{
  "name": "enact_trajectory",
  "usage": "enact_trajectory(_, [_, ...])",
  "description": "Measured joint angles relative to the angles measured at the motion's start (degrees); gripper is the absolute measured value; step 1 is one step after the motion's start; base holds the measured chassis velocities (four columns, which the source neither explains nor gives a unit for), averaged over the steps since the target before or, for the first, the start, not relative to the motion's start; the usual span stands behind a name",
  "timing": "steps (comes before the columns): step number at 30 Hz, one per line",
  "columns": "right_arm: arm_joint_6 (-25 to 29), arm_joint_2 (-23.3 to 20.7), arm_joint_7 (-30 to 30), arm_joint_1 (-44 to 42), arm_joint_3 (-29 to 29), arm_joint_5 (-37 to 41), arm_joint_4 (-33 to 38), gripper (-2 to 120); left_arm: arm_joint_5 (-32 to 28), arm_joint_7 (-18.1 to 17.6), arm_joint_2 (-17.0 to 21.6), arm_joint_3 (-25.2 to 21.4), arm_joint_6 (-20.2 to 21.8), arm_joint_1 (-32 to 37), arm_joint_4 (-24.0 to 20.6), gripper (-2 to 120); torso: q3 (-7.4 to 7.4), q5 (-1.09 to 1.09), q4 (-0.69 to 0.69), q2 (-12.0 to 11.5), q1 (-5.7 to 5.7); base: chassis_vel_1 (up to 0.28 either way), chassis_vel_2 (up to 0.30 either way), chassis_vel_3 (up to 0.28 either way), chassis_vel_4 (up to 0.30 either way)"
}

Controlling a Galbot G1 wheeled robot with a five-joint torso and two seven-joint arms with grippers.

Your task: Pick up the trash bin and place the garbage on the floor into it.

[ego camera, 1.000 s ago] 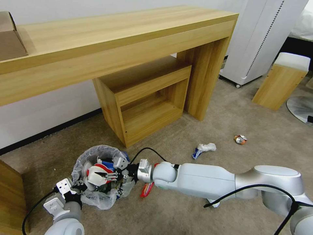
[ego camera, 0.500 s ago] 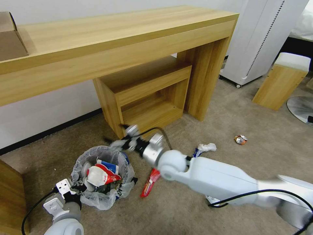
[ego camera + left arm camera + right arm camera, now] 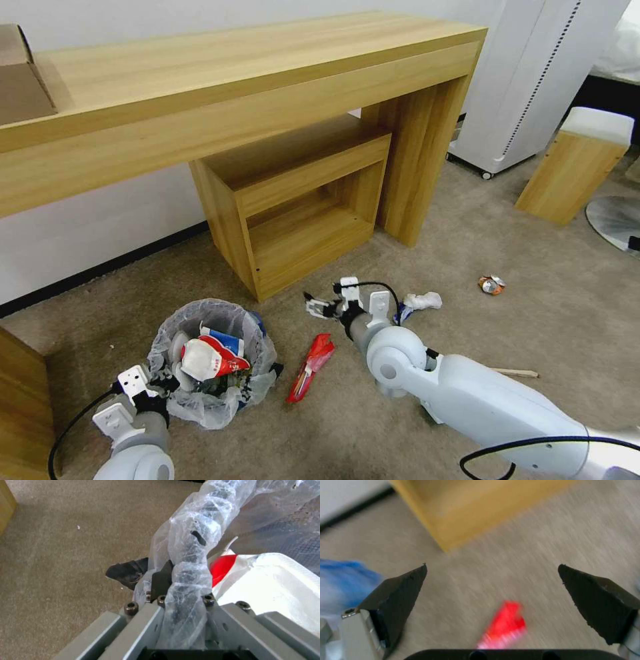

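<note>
Clamped on the bag-lined rim of the trash bin [image 3: 212, 363], the left gripper [image 3: 155, 393] sits low at the near left of the head view, its fingers [image 3: 160, 580] pinched together over a twisted roll of translucent plastic in the left wrist view. Inside the bin lie a white-and-red wrapper [image 3: 207, 358] and a blue-white carton [image 3: 223, 335], piled close to the rim. The bin stands on the floor [image 3: 467, 240], a beige carpet, just in front of a low wooden shelf unit [image 3: 297, 200].

Just beside the bin, toward the robot's right, a red wrapper [image 3: 311, 358] lies flat on the carpet. Above and beyond it, the right gripper [image 3: 319, 308] hangs with its two dark fingers [image 3: 398, 590] spread wide apart and nothing between them; the right wrist view puts the red wrapper [image 3: 506, 623] on the carpet below the gap.

Farther along the right arm, a wooden stick [image 3: 515, 373] rests on the carpet near the forearm. A crumpled white tissue [image 3: 423, 301] lies just past the wrist, with something blue touching it. A crushed can [image 3: 491, 285] sits well apart from it, to the right. A long wooden desk [image 3: 200, 87] spans the background above the shelf unit.
</note>
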Motion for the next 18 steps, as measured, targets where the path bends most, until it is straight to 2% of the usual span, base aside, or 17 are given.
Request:
enact_trajectory(4, [-2.1,1.8,3.2,-1.4,0.8,2.0,-3.2,100,0.1,0.0,-0.1,0.0,0.0,0.0,0.2,0,0.00,-0.01,-0.01,0.0,0.00,0.000,0.000,0.000,0.000])
enact_trajectory(7, [-3.3,5.5,5.7,-2.5,1.0,3.8,-8.3,100,0.4,0.0,-0.3,0.0,0.0,0.0,0.5,0,0.00,-0.02,-0.01,0.0,0.00,0.000,0.000,0.000,0.000])
enact_trajectory(8, [-3.3,5.5,5.7,-2.5,1.0,3.8,-8.3,100,0.4,0.0,-0.3,0.0,0.0,0.0,0.5,0,0.00,-0.02,-0.01,0.0,0.00,0.000,0.000,0.000,0.000])
enact_trajectory(10, [-3.5,8.8,6.5,-2.7,0.1,4.2,-12.7,100,0.5,0.0,-0.5,0.1,0.0,0.0,0.5,0,0.00,-0.01,0.00,0.0,0.00,0.000,0.000,0.000,0.000])
enact_trajectory(12, [-3.5,9.1,6.5,-2.7,0.0,4.2,-13.0,100,0.6,0.0,-0.5,0.1,0.0,0.0,0.5,0,0.00,-0.01,0.00,0.0,0.00,0.000,0.000,0.000,0.000])
enact_trajectory(14, [-3.5,13.6,6.5,-2.2,-1.2,4.3,-18.7,100,0.6,0.0,-0.6,0.0,-0.1,0.0,0.6,0,0.00,0.00,0.00,0.0,0.00,0.000,0.000,0.000,0.000])
enact_trajectory(18, [-3.3,16.4,6.3,-1.5,-2.2,3.9,-22.7,100,0.6,0.0,-0.6,-0.3,-0.1,0.0,0.6,0,0.00,-0.01,0.01,0.0,0.01,0.000,0.000,0.000,0.000])
